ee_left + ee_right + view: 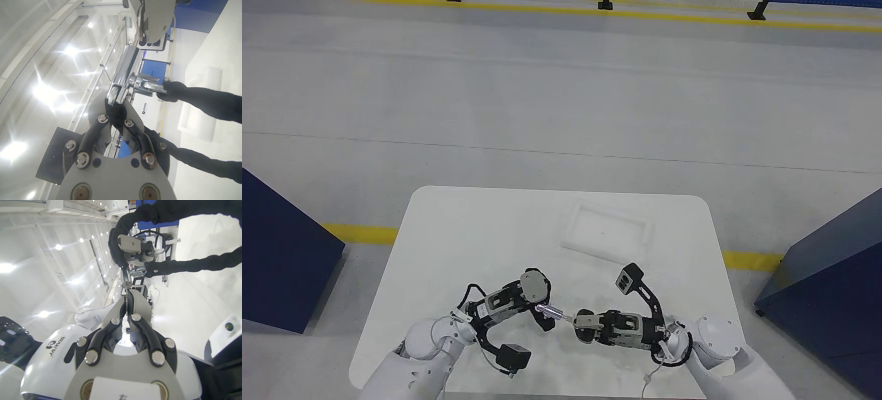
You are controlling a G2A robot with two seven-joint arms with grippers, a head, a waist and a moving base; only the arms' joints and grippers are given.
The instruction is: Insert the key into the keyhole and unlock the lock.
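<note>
My left end effector (115, 108) is clamped tight on one end of the chrome lock (127, 64), holding it above the bench (442, 240) in the lower middle of the top view. My right end effector (128, 294) is pinched closed on the key (148, 88), which sits edge-on between its pads. The key's tip meets the round end face of the lock's main body; I cannot tell how far in it sits. A white tray (607, 232) lies right of centre, well apart from both.
</note>
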